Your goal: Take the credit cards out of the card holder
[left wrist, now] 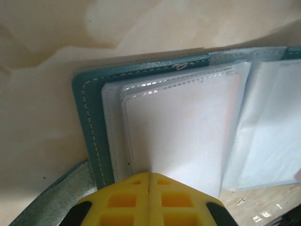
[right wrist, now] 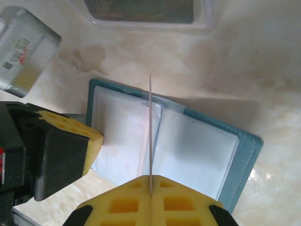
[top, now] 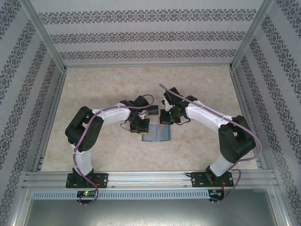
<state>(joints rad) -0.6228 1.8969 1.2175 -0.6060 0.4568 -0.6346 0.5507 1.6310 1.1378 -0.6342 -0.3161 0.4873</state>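
The left pincer (left wrist: 149, 181) is closed, its yellow pads together and resting on the left-hand clear sleeves of the holder (top: 157, 136). The teal holder lies open and flat at mid tabletop (top: 108, 89), between the 2 arms. The right pincer (right wrist: 150, 186) is clamped on a thin pale sheet (right wrist: 150, 122) standing edge-on over the holder's spine; card or sleeve, I cannot tell.

Beige marbled counter (top: 197, 146): teal card holder (top: 156, 135) lies open flat near its middle, clear container (right wrist: 205, 14) just beyond it.
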